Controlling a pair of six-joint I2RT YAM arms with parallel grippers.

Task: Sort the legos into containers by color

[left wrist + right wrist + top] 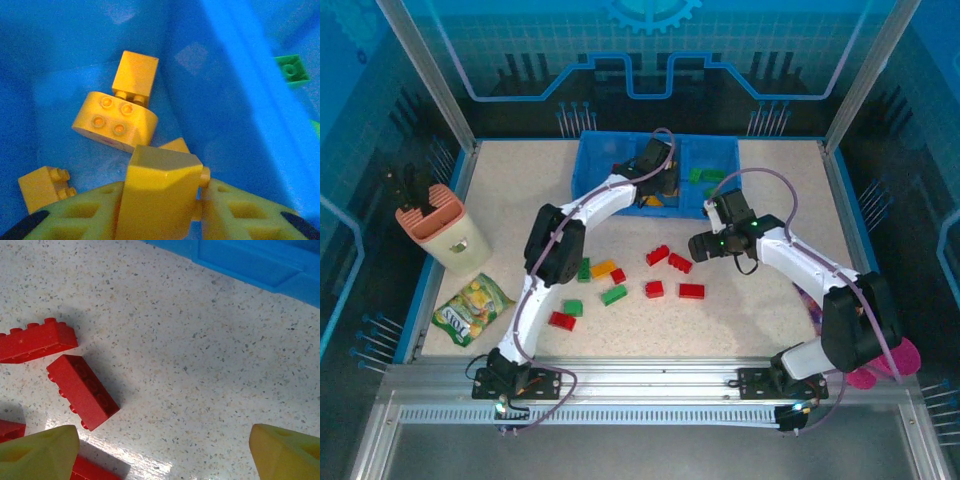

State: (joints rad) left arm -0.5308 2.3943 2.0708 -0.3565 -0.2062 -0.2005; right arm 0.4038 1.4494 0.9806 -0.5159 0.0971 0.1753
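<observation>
1. From above, the blue tray (588, 150) sits at the far middle of the table (770, 300). The left gripper (655, 168) reaches into its middle compartment. The right gripper (703, 245) hovers over the table just in front of the tray. Loose red bricks (691, 291), green bricks (614, 294) and one orange brick (603, 268) lie between the arms. A utensil holder (445, 230) and a snack packet (470, 308) sit at the left.
2. At the left wrist, the left gripper (161, 200) is opening around a yellow brick (157, 175) inside the compartment. Other yellow bricks (117, 120) lie there too. A green brick (292, 70) lies beyond the dividing wall (240, 85).
3. At the right wrist, the right gripper (162, 455) has its fingers (40, 450) spread wide with nothing between them, over bare table (200, 365). Two red bricks (82, 390) lie close together at the left, and the tray's edge (250, 262) crosses the upper right.
</observation>
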